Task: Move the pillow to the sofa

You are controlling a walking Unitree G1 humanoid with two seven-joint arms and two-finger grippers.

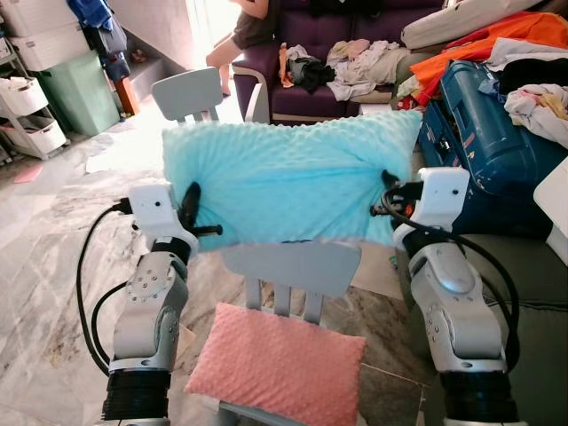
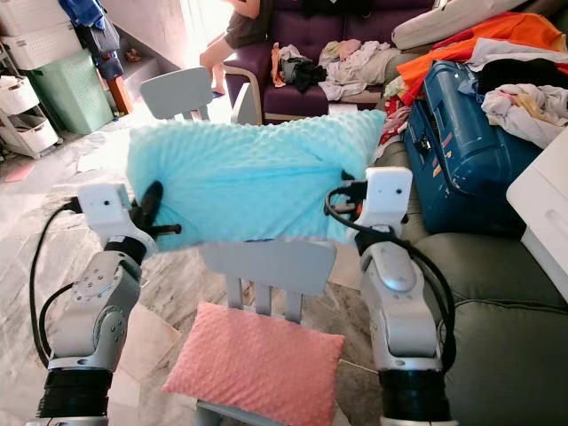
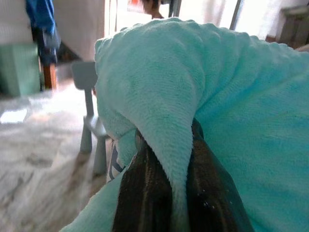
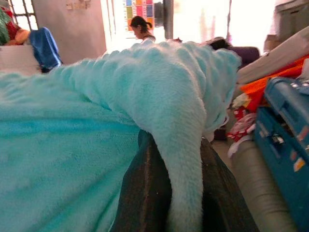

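A light blue bumpy pillow (image 1: 288,182) hangs in the air in front of me, held flat between both arms. My left gripper (image 1: 193,206) is shut on its left edge, and the fabric (image 3: 169,140) folds between the black fingers. My right gripper (image 1: 388,185) is shut on its right edge, with a fold (image 4: 186,159) pinched the same way. A purple sofa (image 1: 306,99) heaped with clothes stands ahead, across the room. A grey sofa seat (image 2: 497,302) lies at my right.
Below the pillow stands a small grey chair (image 1: 293,266) with a pink pillow (image 1: 275,362) on its seat. A second grey chair (image 1: 189,93) stands further ahead. A blue suitcase (image 1: 484,142) and piled clothes sit at the right. A person (image 1: 244,31) sits by the purple sofa. Storage bins (image 1: 75,89) line the left.
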